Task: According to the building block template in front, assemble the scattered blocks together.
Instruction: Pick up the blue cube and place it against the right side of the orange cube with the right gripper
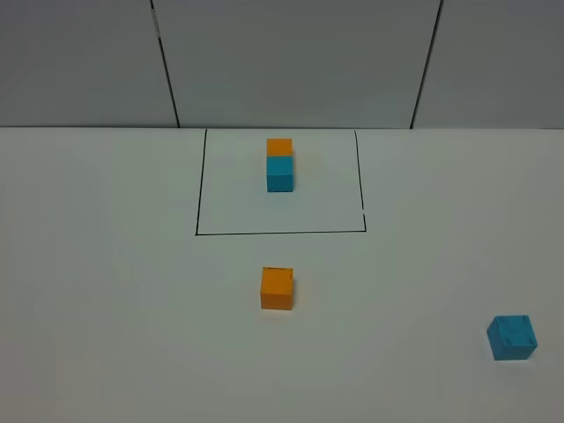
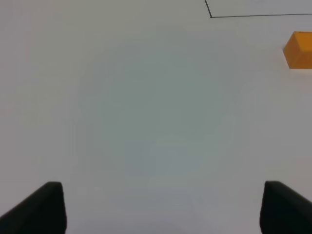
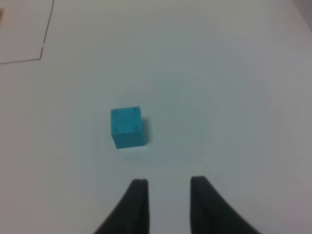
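Observation:
The template, a plain orange cube joined to a cyan cube [image 1: 279,165], stands inside a thin black drawn rectangle [image 1: 280,233] at the back of the white table. The loose orange block [image 1: 277,288] sits just in front of the rectangle; it also shows at the edge of the left wrist view [image 2: 298,49]. The loose cyan block with dark specks [image 1: 511,337] sits at the front right. My left gripper [image 2: 163,189] is open and empty over bare table, well apart from the orange block. My right gripper [image 3: 168,181] is open with a narrow gap, the cyan block [image 3: 127,126] a little ahead of its fingertips. Neither gripper shows in the exterior view.
A grey panelled wall [image 1: 291,62] rises behind the table's back edge. The cyan block lies close to the right edge of the exterior view. A corner of the drawn rectangle shows in the left wrist view [image 2: 253,15] and in the right wrist view [image 3: 46,39].

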Controlling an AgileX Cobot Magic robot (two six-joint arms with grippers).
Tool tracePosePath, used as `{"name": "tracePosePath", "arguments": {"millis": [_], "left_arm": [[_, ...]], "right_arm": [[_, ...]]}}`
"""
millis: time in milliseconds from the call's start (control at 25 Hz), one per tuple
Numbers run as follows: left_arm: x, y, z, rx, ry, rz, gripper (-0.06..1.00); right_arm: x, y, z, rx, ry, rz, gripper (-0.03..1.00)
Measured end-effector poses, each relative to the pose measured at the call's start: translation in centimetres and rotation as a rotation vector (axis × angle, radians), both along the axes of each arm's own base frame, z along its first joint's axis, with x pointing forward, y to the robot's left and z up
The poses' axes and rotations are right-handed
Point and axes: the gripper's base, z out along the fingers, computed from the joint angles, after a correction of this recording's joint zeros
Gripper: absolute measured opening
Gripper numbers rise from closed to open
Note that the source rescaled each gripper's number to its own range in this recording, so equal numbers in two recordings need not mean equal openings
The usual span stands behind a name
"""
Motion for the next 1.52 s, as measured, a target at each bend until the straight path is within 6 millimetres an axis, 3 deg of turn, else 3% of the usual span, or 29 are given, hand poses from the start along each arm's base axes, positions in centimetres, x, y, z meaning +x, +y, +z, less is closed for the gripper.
{"name": "tracePosePath", "arguments": {"millis": [1320,1440,1520], "left_arm": [[0.00,0.00,0.00,-0.002,0.000,0.001,0.85],[0.00,0.00,0.00,-0.002,0.000,0.001,0.85],[0.00,0.00,0.00,-0.002,0.000,0.001,0.85]], "right_arm": [[0.00,0.02,0.00,0.001,0.000,0.002,0.00],[0.00,0.02,0.00,0.002,0.000,0.001,0.03],[0.00,0.02,0.00,0.002,0.000,0.001,0.12]]}}
